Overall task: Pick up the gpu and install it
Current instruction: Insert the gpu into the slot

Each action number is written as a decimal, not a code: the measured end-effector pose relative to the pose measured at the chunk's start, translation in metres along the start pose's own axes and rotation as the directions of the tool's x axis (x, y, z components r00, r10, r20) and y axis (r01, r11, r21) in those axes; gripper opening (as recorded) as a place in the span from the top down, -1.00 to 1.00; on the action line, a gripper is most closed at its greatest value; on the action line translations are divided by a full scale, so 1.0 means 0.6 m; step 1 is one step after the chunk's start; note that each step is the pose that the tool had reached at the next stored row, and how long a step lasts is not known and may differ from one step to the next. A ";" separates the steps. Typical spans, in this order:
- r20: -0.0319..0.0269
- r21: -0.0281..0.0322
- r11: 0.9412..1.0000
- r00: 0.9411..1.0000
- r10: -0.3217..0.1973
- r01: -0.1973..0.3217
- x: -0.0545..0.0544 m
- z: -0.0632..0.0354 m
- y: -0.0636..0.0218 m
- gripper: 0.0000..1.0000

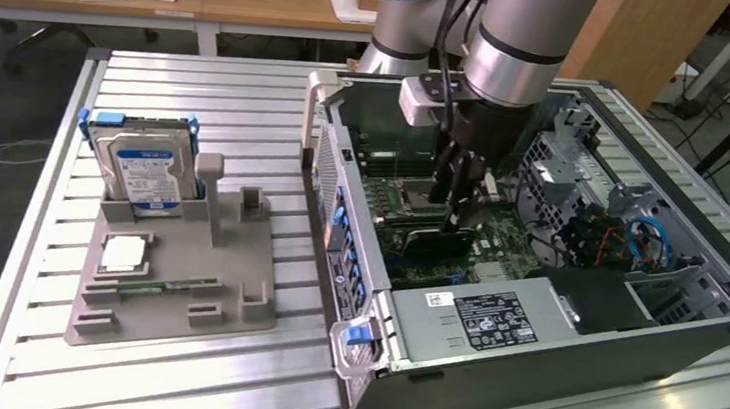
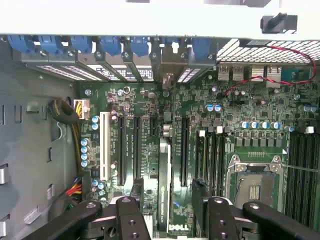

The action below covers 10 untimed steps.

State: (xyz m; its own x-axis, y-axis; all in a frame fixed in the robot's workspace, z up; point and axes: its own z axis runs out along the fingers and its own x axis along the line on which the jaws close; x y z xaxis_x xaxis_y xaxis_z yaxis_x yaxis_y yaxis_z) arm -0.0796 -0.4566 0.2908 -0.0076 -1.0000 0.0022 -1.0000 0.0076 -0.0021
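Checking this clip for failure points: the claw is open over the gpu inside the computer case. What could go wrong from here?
1. The gpu stands edge-up between the open claw fingers. Whether it is fully seated is unclear, so it may tilt.
2. The fingers sit close to neighbouring slots on the motherboard, so a sideways move could knock them.

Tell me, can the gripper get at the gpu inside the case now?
Probably yes: the gripper hangs directly over the gpu, which stands edge-up on the motherboard, open fingers either side of it, nothing between.
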 end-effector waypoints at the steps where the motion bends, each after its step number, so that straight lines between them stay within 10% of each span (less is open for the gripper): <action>1: 0.000 0.000 1.000 1.000 0.000 0.000 0.000 0.000 0.000 -0.02; 10: 0.000 0.000 1.000 1.000 0.000 0.000 0.000 0.000 0.000 0.48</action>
State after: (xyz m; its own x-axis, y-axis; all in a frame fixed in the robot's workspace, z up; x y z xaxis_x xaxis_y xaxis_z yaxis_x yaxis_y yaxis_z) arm -0.0797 -0.4566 0.2909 -0.0077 -1.0000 0.0024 -1.0000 0.0076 -0.0020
